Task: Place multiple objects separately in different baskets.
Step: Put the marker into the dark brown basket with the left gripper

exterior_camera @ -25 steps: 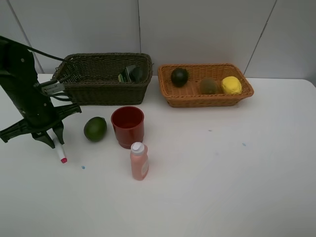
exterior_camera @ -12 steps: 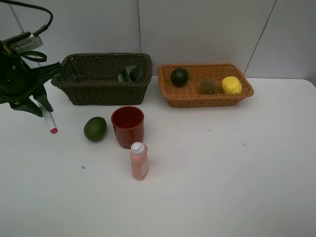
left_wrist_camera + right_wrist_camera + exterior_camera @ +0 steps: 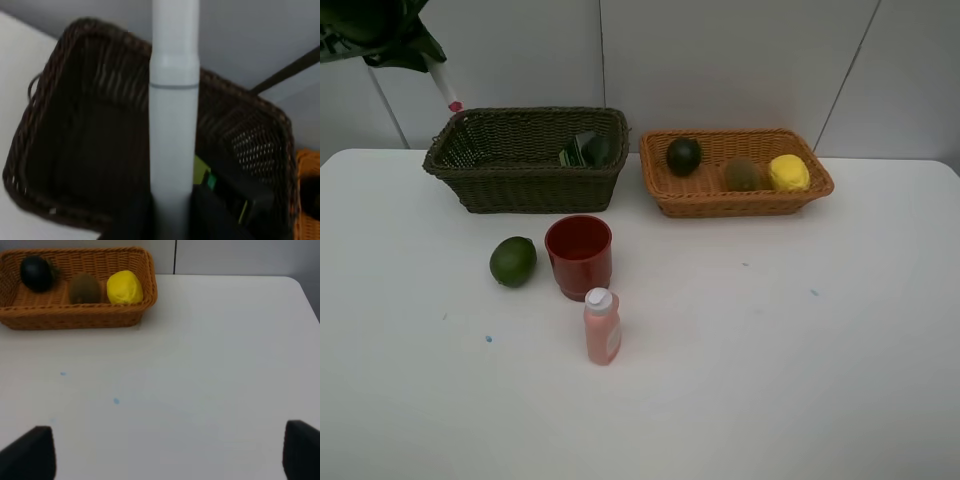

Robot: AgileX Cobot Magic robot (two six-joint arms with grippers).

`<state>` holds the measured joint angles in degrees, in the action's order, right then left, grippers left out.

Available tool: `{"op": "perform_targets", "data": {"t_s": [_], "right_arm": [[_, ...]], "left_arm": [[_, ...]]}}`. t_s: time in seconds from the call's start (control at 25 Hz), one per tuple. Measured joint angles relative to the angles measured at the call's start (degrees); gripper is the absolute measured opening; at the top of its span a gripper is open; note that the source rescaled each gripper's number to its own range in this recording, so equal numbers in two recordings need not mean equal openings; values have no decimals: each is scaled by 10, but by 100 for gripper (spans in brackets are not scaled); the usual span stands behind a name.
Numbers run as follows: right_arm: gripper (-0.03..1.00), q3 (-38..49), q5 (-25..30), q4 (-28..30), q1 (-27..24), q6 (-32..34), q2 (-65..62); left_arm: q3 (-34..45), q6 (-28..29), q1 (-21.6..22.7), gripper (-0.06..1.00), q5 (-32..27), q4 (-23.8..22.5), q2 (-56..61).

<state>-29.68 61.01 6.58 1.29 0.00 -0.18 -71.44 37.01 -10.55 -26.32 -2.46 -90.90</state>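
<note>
My left gripper (image 3: 418, 55) is shut on the white red-tipped marker (image 3: 444, 88) and holds it high over the left end of the dark olive-brown basket (image 3: 535, 192). In the left wrist view the marker (image 3: 174, 125) hangs over the basket (image 3: 65, 165), which holds the black bottle (image 3: 235, 202). The lime (image 3: 513, 261), red cup (image 3: 579, 256) and pink bottle (image 3: 602, 326) stand on the table. The tan basket (image 3: 735, 203) holds the dark fruit (image 3: 684, 155), kiwi (image 3: 742, 174) and lemon (image 3: 788, 172). My right gripper (image 3: 165, 455) is open and empty over bare table.
The white table (image 3: 770, 350) ends at a grey wall behind the baskets. In the right wrist view the tan basket (image 3: 75, 317) lies far from the open fingers (image 3: 27, 455). The right arm does not show in the high view.
My left gripper has lifted the marker off the table by the lime and carried it up and back, to above the dark basket's left end. Nothing else moved.
</note>
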Motion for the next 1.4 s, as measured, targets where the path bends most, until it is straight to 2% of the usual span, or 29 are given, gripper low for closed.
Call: {"op": "perform_targets", "data": {"t_s": [0.28,0.44,0.6,0.84,1.4], "right_arm": [[99,0,0,0,0,0,0],[99,0,0,0,0,0,0],[99,0,0,0,0,0,0],[99,0,0,0,0,0,0],[99,0,0,0,0,0,0]], "left_arm": [[-75,-155,-15,19,67,-83,-91],[-81,-254,-22,19,116,-98,-141],[-81,-315,-22,19,156,-101,-198],[-81,-333,-22,19,209,-99,-279],[-79,-333,-22,19,216,-85,-316]]}}
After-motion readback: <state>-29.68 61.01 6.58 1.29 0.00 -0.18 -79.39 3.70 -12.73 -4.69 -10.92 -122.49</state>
